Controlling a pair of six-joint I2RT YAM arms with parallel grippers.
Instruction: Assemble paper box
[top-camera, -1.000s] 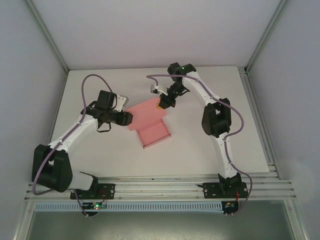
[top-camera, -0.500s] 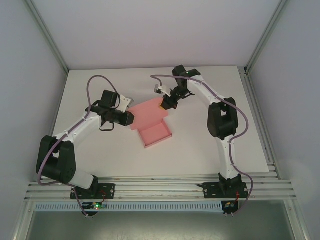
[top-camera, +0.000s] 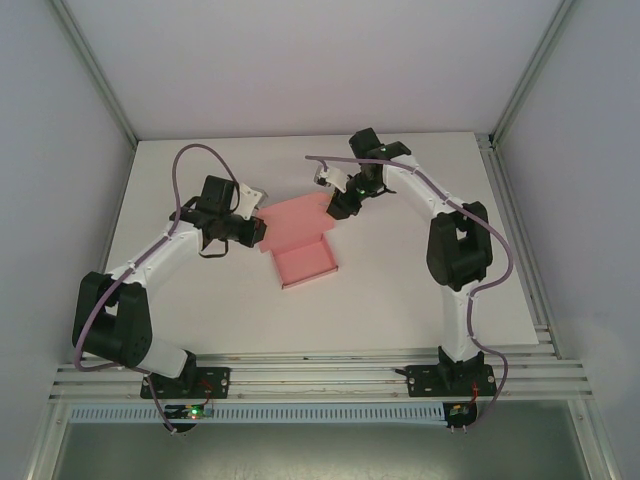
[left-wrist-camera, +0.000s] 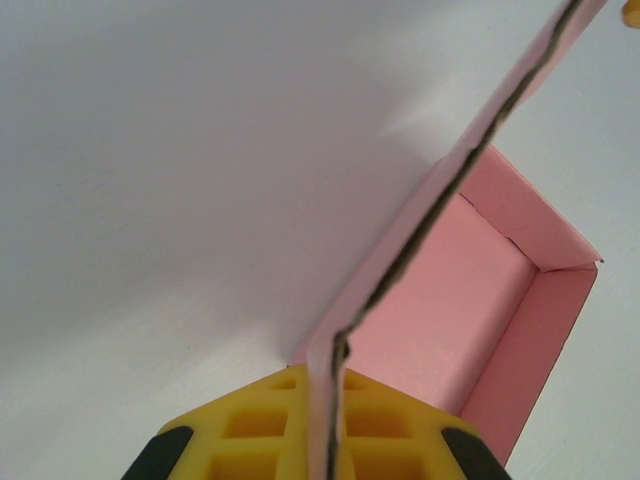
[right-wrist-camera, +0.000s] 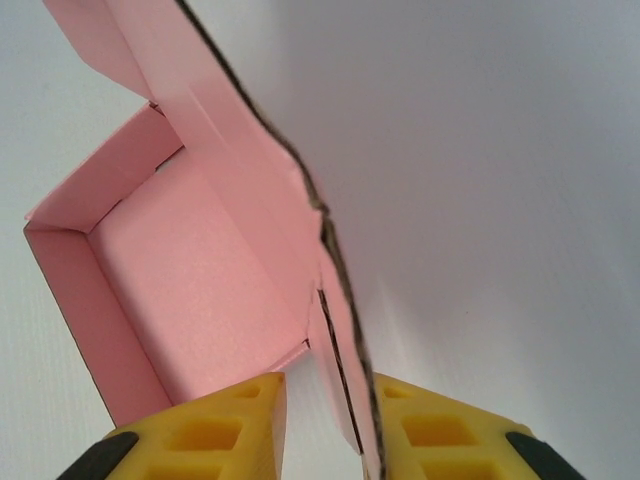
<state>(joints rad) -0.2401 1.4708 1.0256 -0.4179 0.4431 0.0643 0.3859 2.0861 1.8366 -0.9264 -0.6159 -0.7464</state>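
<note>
Above paper box (top-camera: 305, 262) tray: lid (top-camera: 293, 216) held up as before, closing fold near.
My left claw (top-camera: 262, 229) pinches it; right claw (top-camera: 337, 206) straddles, clamp unclear.

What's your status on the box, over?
Left gripper shut on lid edge of paper box. Right gripper straddling lid's corner flap, grip unclear. Box base walls up, lid not closed.

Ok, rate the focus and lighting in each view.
Top external: even light, paper box sharp, faint shadows. Left wrist: its near edge looks slightly soft, with a brighter patch on the table. Right wrist: card soft close to the lens.
</note>
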